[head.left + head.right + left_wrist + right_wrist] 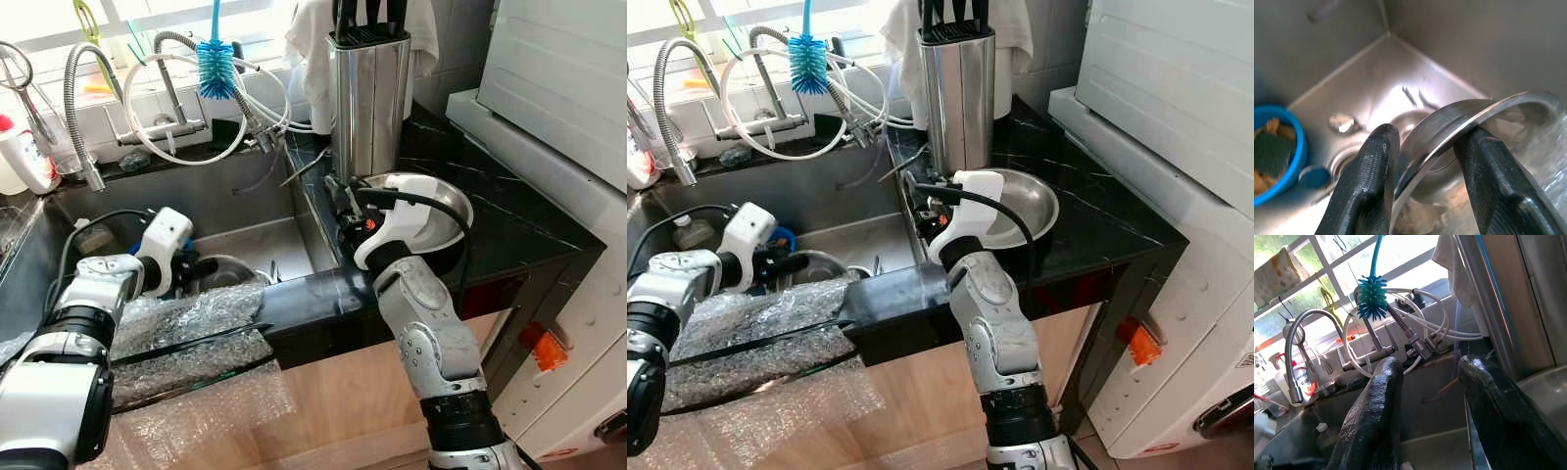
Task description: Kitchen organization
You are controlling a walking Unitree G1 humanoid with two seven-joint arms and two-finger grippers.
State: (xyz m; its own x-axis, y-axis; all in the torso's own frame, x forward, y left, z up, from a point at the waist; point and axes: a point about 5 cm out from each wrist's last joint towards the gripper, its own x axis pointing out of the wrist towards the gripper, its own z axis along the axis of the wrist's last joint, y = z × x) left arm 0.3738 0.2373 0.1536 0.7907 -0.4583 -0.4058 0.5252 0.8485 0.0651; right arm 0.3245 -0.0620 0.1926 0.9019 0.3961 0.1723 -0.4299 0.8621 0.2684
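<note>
Left arm bent across the bubble wrap (186,338), left gripper (1425,161) reaching down into the sink (235,211). Fingers (1369,181) open around the thin rim of a steel bowl (1474,117), one finger inside the rim, one outside. Bowl resting tilted in the sink, near the drain.

Right arm raised from below the counter (509,215), forearm upright, right gripper (1430,401) hovering at the sink's right edge just beside a shallow steel pan (446,211). Fingers (1376,421) spread apart, gripping nothing.

Sink: brushed steel, square corners, a blue round cup (1273,156) with a scrubbing pad on its floor, left of the drain. Counter: black stone with pale veins, polished, square front edge. Knife block (367,98): upright steel box with black handles on top, standing far of the pan. Flexible-hose tap (83,108) and blue bottle brush (217,64) at the far wall. Bubble wrap crinkled, covering the near-left ledge, black cables lying across it.

Open counter to the right of the pan up to a white appliance (558,88). Narrow gap between pan, knife block and sink edge.
</note>
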